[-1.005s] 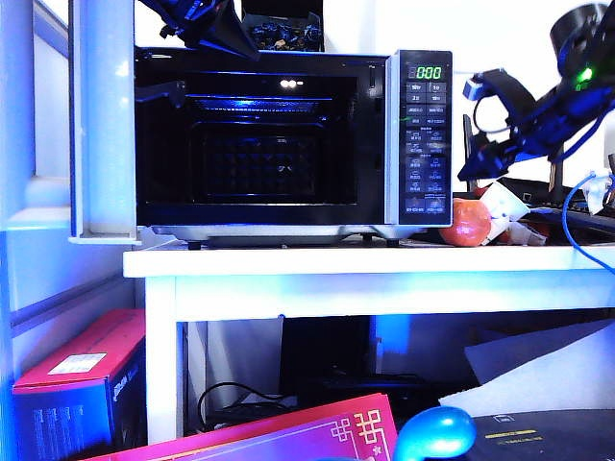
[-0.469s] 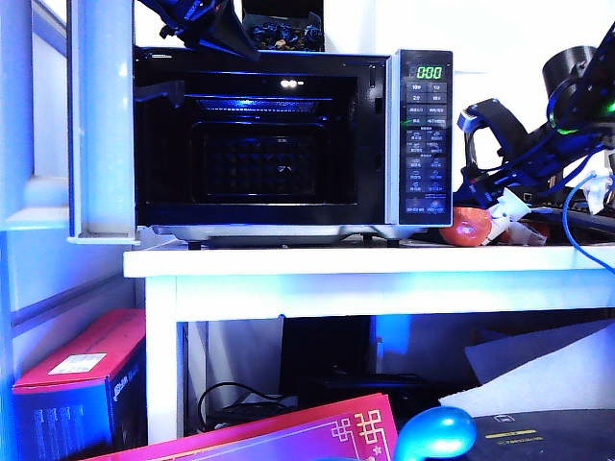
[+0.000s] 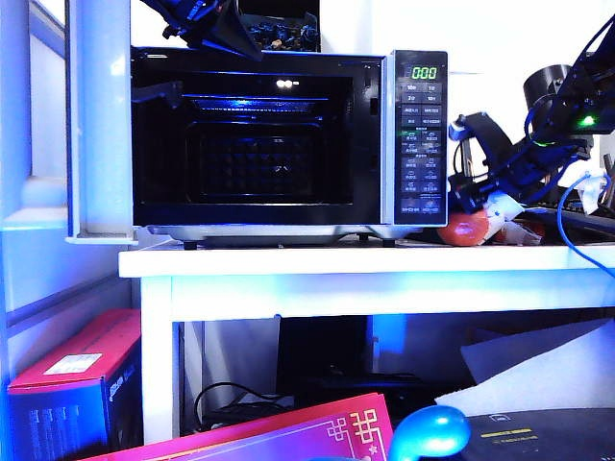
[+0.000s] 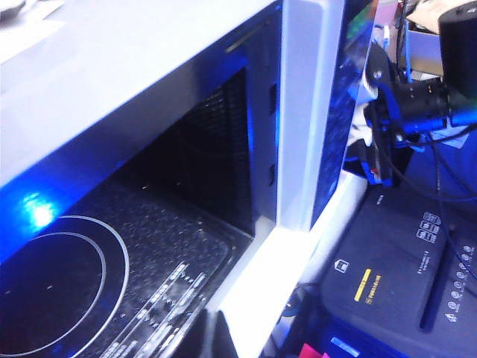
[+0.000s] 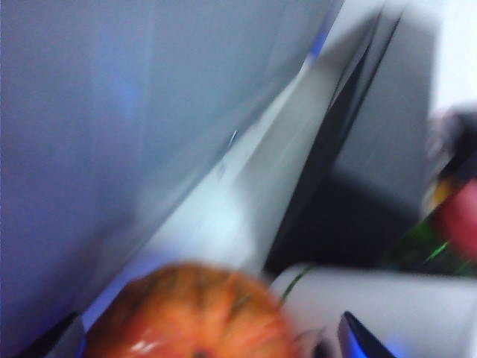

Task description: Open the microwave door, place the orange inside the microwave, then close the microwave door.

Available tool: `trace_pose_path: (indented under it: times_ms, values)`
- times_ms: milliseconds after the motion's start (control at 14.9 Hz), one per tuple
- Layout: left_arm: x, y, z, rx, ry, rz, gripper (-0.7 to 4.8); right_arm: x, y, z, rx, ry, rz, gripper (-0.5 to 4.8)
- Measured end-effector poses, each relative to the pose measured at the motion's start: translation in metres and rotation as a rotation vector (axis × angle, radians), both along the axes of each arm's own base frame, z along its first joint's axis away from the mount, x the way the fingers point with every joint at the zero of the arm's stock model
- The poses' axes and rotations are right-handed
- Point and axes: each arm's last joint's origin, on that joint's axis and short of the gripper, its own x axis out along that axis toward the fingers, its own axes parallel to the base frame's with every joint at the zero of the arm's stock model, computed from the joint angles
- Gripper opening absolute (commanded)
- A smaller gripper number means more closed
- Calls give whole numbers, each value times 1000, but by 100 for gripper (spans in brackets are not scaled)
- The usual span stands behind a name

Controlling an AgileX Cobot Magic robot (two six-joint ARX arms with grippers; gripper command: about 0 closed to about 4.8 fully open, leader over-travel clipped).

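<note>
— On the white table (image 3: 384,261), where is the orange (image 3: 465,230) sitting relative to the pincers?

— It is lying just right of the microwave (image 3: 288,144), at about five o'clock from the control panel (image 3: 424,134). The right gripper (image 3: 468,163) is hanging directly above it, at twelve o'clock, with its jaws spread wide and the orange between them. In the right wrist view the orange (image 5: 190,313) is sitting between the two dark fingertips (image 5: 361,335).

— And the left gripper?

— It is showing only as a dark shape at the microwave's top left, around eleven o'clock; I cannot tell whether it is released or clenched. The microwave door (image 3: 101,120) is standing swung out at nine o'clock, and the cavity is lying bare.

— What is around the table?

— A red box (image 3: 72,375) is sitting on the floor at the left, a pink patterned sheet (image 3: 288,437) at six o'clock, a blue rounded object (image 3: 430,432) beside it.

— Any writing?

— The green display (image 3: 424,73) is reading "000".
</note>
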Motion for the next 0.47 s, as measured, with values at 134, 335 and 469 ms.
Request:
trace_pose_path:
  times_ms: [134,335,469]
  values:
    - [1,2,0,0,1,5,-5,0,0,-5,-1,33,-5,479]
    - [1,2,0,1,2,5,-5,-1,1,-9,-6,61,-9,274]
    - [1,2,0,1,2,5,-5,-1,2,-10,-9,67,-13,274]
